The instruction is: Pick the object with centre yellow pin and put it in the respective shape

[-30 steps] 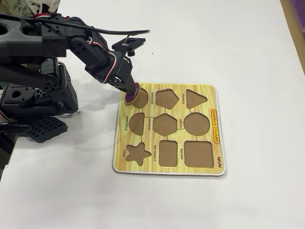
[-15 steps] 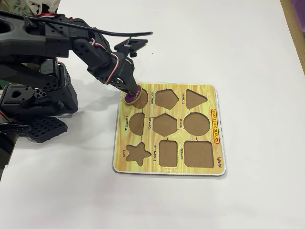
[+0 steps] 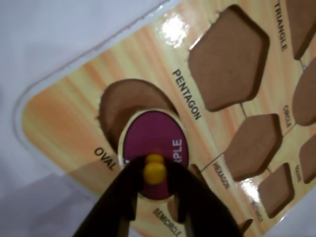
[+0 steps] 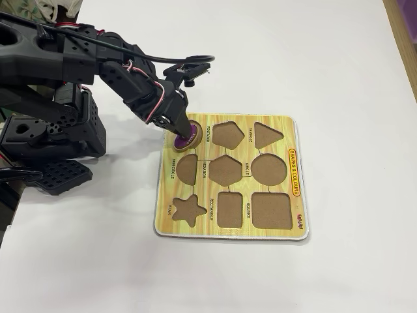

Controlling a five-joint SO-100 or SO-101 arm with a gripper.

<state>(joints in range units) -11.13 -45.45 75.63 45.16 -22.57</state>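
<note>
The object with centre yellow pin is a small purple oval piece (image 3: pixel 150 138) (image 4: pixel 186 139) with a yellow knob (image 3: pixel 155 171). My gripper (image 3: pixel 155 173) (image 4: pixel 182 131) is shut on that knob, one dark finger on each side. The piece sits over the oval recess (image 3: pixel 123 101) at the top left corner of the wooden shape board (image 3: pixel 64 116) (image 4: pixel 229 235). In the wrist view it lies shifted toward the lower right of the recess, leaving the upper left of the hole uncovered. I cannot tell whether it rests flat in the recess.
The board's other recesses stand empty: pentagon (image 4: pixel 228 134), triangle (image 4: pixel 266 134), hexagon (image 4: pixel 225 169), circle (image 4: pixel 269 169), semicircle (image 4: pixel 187 168), star (image 4: pixel 187 210), rectangle (image 4: pixel 229 209), square (image 4: pixel 271 210). The arm's black base (image 4: pixel 45 130) fills the left side. White table surrounds the board.
The gripper has shifted a little sideways with the purple piece, keeping it at the same height over the oval recess.
</note>
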